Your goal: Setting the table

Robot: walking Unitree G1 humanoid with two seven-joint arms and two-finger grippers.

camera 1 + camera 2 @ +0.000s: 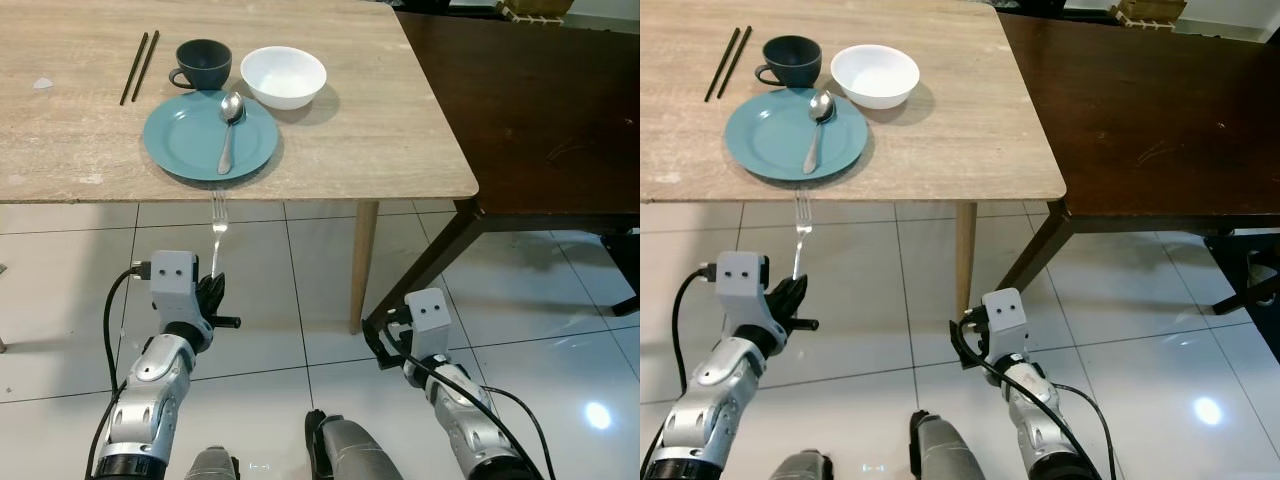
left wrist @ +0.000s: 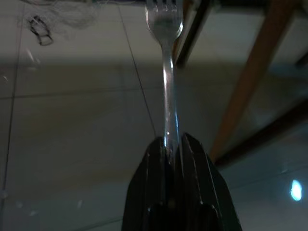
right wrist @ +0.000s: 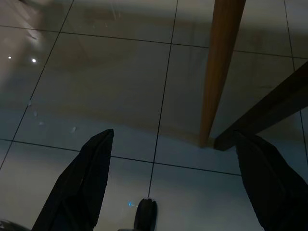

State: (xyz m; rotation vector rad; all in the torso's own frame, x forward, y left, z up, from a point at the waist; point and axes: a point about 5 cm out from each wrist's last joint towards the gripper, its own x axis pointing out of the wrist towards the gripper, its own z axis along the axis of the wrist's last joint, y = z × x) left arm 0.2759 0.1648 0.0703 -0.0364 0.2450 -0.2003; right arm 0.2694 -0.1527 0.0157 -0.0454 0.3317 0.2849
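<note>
— What's the left gripper (image 2: 172,144) got?

— I have it clamped on the handle of a fork (image 1: 217,225), prongs pointing up and away toward the counter (image 1: 400,120). It sits low, over the tiled floor (image 1: 270,300), just short of the counter's near edge and below the plate (image 1: 180,140).

— And the right one?

— My right gripper (image 3: 178,159) hangs low over the floor with its fingers (image 3: 91,168) spread wide and nothing between them, near the counter's wooden leg (image 3: 219,72).

— What's laid out so far?

— On the light wood counter I see a teal plate near the front edge with a spoon (image 1: 229,128) lying on it, bowl end at the far side. Just behind the plate stands a dark cup (image 1: 203,64), and to its right a white bowl (image 1: 283,76), close to the plate's rim. A pair of chopsticks (image 1: 139,66) lies to the left of the cup, apart from the plate.

— Anything else nearby?

— A dark brown table (image 1: 530,110) butts against the counter's right side.
</note>
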